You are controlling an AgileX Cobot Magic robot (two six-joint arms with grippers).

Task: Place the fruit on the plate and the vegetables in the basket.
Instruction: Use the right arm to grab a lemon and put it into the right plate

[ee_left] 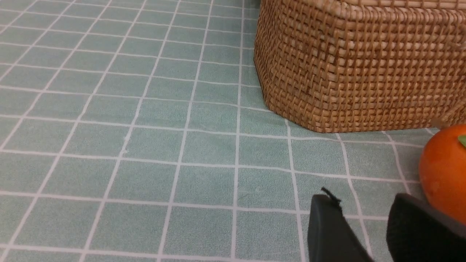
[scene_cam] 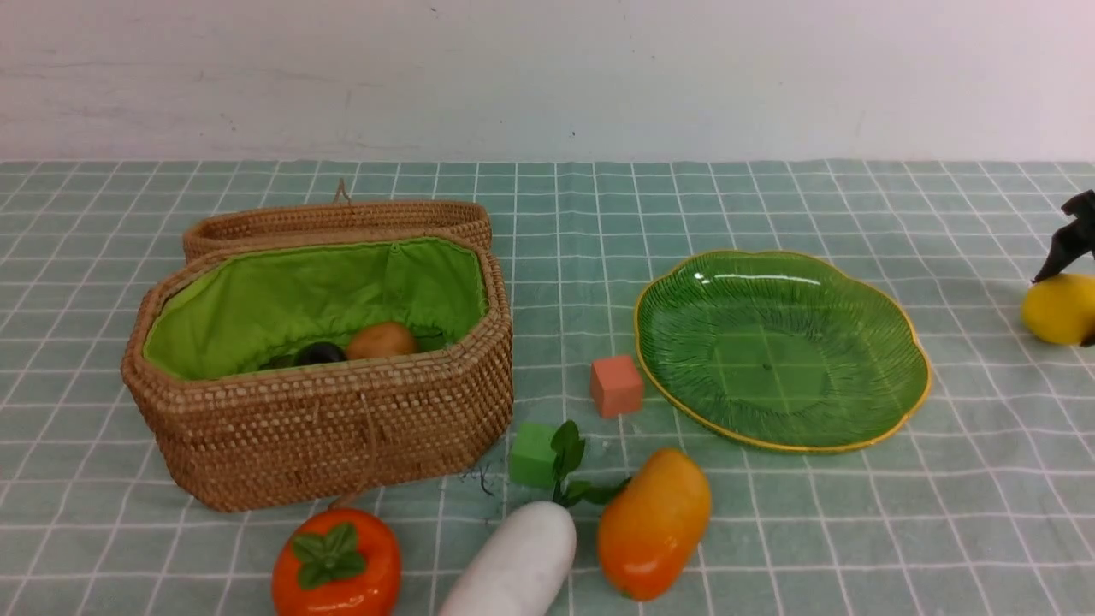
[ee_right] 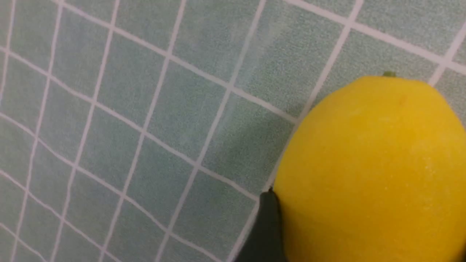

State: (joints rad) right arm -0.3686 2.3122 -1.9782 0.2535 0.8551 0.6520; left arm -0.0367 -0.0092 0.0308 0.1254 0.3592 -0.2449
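The yellow lemon [scene_cam: 1056, 310] sits at the far right, and my right gripper [scene_cam: 1080, 291] is around it. In the right wrist view the lemon [ee_right: 367, 163] fills the gap between the fingers [ee_right: 267, 225], just above the cloth. The green glass plate [scene_cam: 890, 342] is empty. The wicker basket [scene_cam: 342, 428] holds the potato [scene_cam: 381, 340] and the eggplant [scene_cam: 320, 352]. The persimmon [scene_cam: 337, 565], the white radish [scene_cam: 517, 560] and the mango [scene_cam: 654, 522] lie in front. My left gripper [ee_left: 362, 203] is open and empty, beside the persimmon [ee_left: 446, 171]. The chili is not in view.
A salmon-pink cube [scene_cam: 616, 386] lies just left of the plate. A green cube [scene_cam: 533, 454] lies by the radish leaves [scene_cam: 569, 466]. The basket lid [scene_cam: 334, 221] lies open behind the basket. The basket corner [ee_left: 349, 72] is close ahead of my left gripper.
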